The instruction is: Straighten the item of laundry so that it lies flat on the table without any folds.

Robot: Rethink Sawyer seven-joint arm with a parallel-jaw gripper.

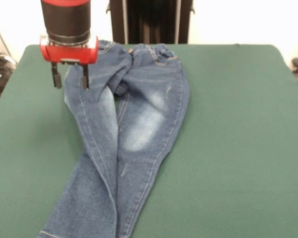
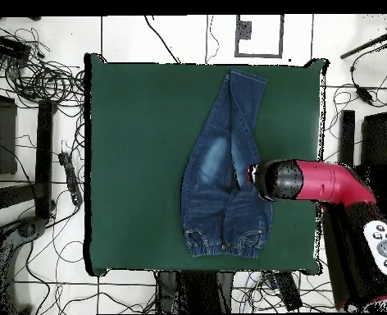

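Observation:
The small blue denim jeans (image 1: 134, 124) lie on the dark green table (image 1: 228, 129), waistband at the far side, legs running toward the near edge. The left leg crosses over the right one, and the cloth is folded near the crotch. A faded whitish patch shows on the thigh. My gripper (image 1: 69, 79) hangs open just above the jeans' left hip edge, its two dark fingers (image 1: 55, 78) apart and holding nothing. In the overhead view the jeans (image 2: 221, 180) lie right of centre and the gripper (image 2: 251, 176) is over their right edge.
The table (image 2: 131, 164) has wide bare felt on both sides of the jeans. Cables and stands (image 2: 41, 90) lie on the floor around it. The robot's black pedestal (image 1: 151, 20) stands behind the far edge.

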